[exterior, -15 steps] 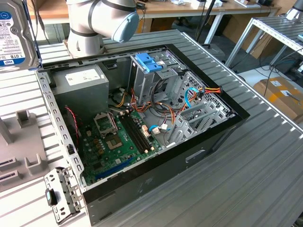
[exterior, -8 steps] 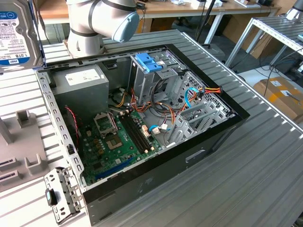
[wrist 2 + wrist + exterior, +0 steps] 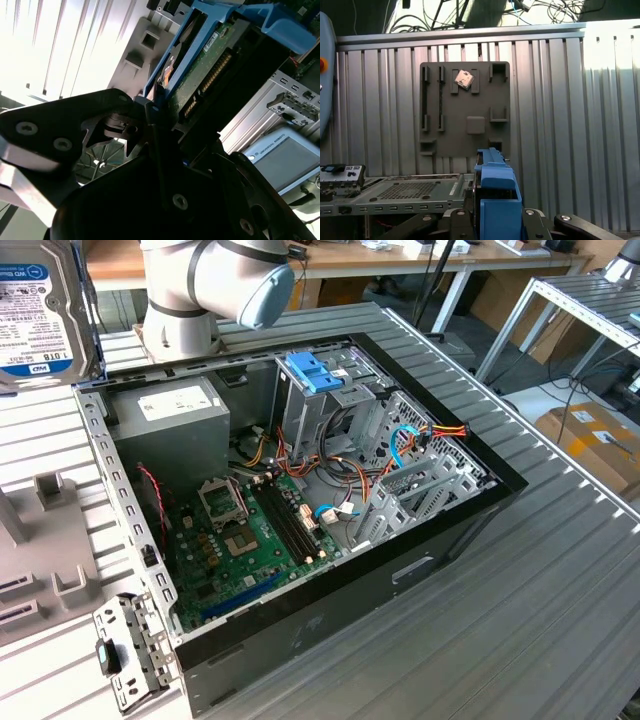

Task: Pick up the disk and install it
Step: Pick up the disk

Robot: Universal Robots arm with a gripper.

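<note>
Gripper clamped on disk: pickup done. Disk held in air, clear of worktop. Computer case open, off to gripper's side; disk not yet inside, installation outstanding.

Gripping disk edge-on at blue rails; green circuit board, connector pins exposed. Behind: grey slotted plate, pendant screen.

Your disk hangs clear of the table, above its edge at the exterior view's left. It stands on edge, silver-grey, with its white, blue-printed label facing outward. In the second wrist view you see its green circuit board, connector row and blue side rails.
</note>
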